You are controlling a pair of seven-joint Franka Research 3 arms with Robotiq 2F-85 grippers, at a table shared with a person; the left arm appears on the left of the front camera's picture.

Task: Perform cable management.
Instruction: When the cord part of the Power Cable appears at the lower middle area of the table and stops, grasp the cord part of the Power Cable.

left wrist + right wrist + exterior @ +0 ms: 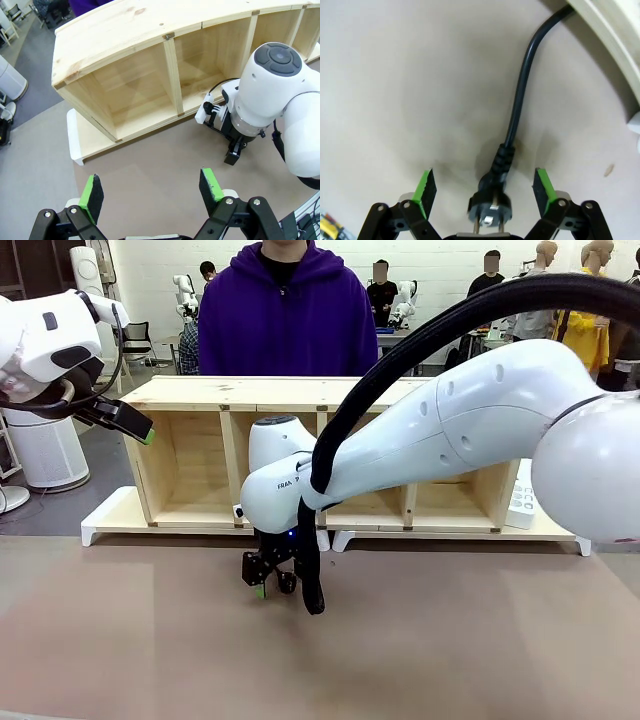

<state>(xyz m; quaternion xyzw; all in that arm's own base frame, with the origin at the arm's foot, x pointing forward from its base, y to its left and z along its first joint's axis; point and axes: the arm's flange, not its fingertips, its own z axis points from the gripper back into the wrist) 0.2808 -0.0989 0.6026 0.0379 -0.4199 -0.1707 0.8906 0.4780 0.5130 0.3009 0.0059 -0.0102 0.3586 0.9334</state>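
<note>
In the right wrist view the black cable (520,95) lies on the brown tabletop. It runs from under a white board edge (612,37) at the top right down to its round two-pin plug (490,202). My right gripper (487,192) is open and hangs low over the table, and the plug sits between its green pads (426,192) without touching either. From the front, that right gripper (270,585) points down just in front of the wooden shelf unit (300,395). My left gripper (151,189) is open and empty, held high at the left (135,428).
A person in a purple hoodie (285,315) stands behind the shelf unit. The unit rests on a white base board (110,515). A white power strip (520,495) leans at its right end. My right arm's thick black hose (312,585) hangs down beside the gripper.
</note>
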